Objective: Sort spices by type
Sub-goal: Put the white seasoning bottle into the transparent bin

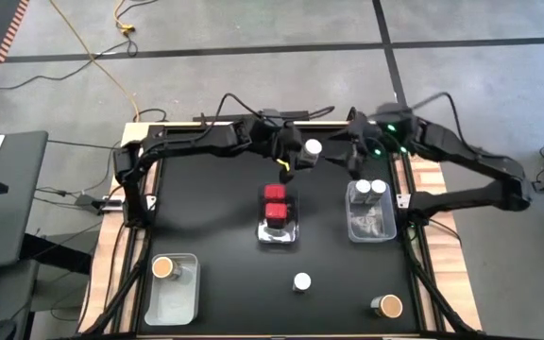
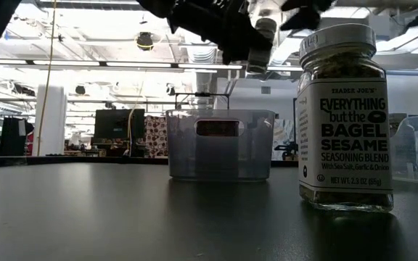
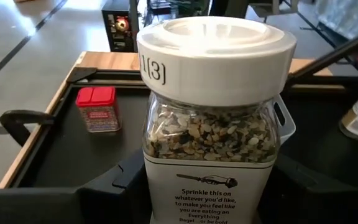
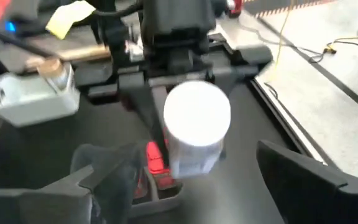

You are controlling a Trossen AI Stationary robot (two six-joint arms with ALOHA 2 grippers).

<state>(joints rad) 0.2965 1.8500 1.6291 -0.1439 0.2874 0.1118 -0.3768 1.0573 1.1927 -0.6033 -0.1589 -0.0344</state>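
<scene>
My left gripper (image 1: 300, 154) is shut on a white-lidded spice jar (image 1: 312, 148) high over the far middle of the table. My right gripper (image 4: 204, 186) stands wide open just to the jar's right, facing it and touching nothing. Red square-topped spices (image 1: 276, 203) stand in the middle clear bin (image 1: 279, 234). Two white-lidded jars (image 1: 370, 189) stand in the right bin (image 1: 370, 227). One brown-topped jar (image 1: 163, 268) stands in the left bin (image 1: 173, 297). A white-lidded jar (image 1: 301, 281) and a brown-topped jar (image 1: 386, 305) stand loose on the near tabletop. A red-topped container (image 3: 97, 109) stands on the table beyond the held jar. My left gripper pinches the jar's labelled lower body (image 3: 166, 186) between its two fingers (image 3: 114, 186), one on each side. The fingers come roughly level from the table's left. The jar stands upright in the hold, white lid (image 3: 216, 46) up, lifted clear of the table.
The loose white-lidded jar (image 2: 345, 116) stands close to the low camera, with the middle bin (image 2: 220, 143) behind it. The table has a raised wooden border (image 1: 425, 179). Cables run along the far edge (image 1: 253, 115). Bare black tabletop lies between the bins.
</scene>
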